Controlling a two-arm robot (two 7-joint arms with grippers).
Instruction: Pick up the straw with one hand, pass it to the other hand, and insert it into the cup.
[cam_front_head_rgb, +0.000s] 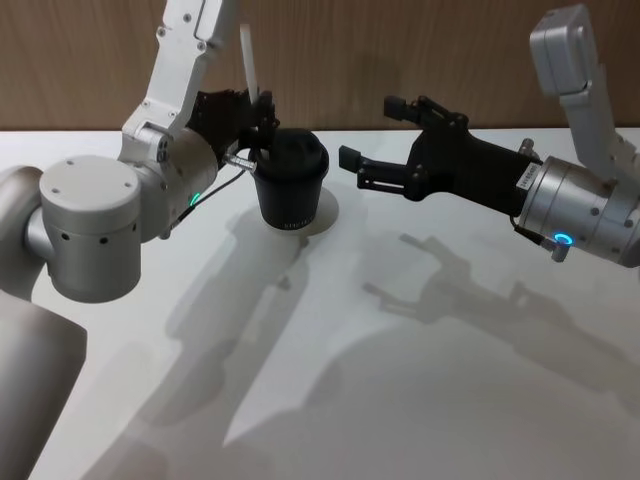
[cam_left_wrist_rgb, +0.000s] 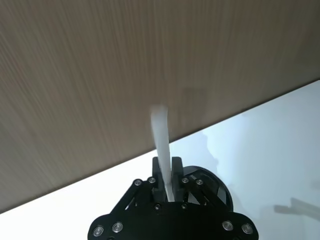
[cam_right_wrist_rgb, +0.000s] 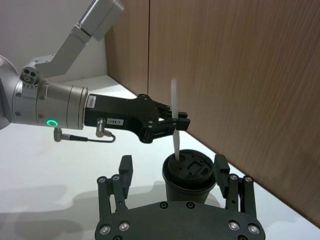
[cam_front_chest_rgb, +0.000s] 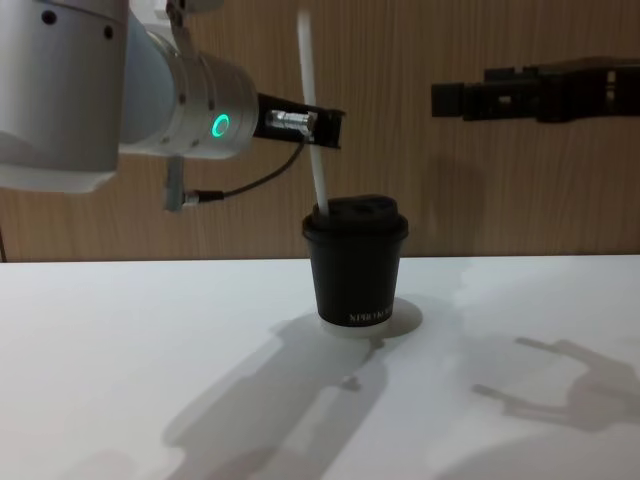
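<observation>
The black cup with its domed lid stands on the white table near the back wall. My left gripper, on the silver wrist with the green ring, hovers just above the cup's left side and is shut on the white straw. The straw stands nearly upright, and its lower end meets the lid near the rim; whether it sits in the hole I cannot tell. My right gripper hangs open to the right of the cup, above the table, holding nothing.
A wooden wall rises straight behind the cup. A thin dark cable with a metal plug loops from the left wrist. The white table stretches open in front and to both sides.
</observation>
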